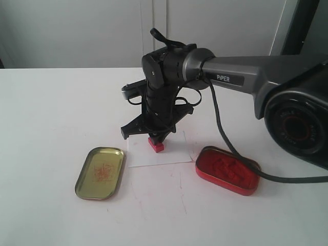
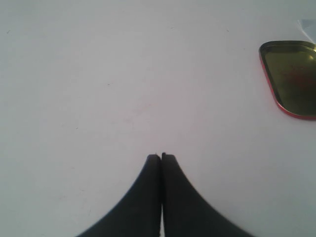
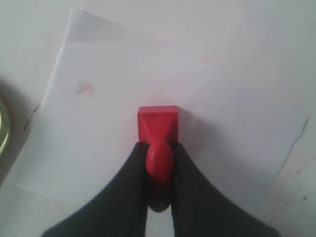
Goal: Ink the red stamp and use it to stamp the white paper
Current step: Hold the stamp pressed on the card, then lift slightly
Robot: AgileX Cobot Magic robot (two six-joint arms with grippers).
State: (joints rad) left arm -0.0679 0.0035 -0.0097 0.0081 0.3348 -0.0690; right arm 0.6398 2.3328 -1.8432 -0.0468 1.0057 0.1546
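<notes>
Right-arm close-up: R. gripper (image 3: pixel 159 148) is pinching the red stamp (image 3: pixel 158 123) by its knob, w/ the square base apparently resting on the white paper (image 3: pixel 98 123); a faint red mark (image 3: pixel 85 88) is showing on the sheet. L. gripper (image 2: pixel 161 157) is hovering over the table (image 2: pixel 74 74), fingers pressed together. Gold lid (image 1: pixel 100 172) is lying left of the paper, ink tin (image 1: pixel 227 170) right.
</notes>
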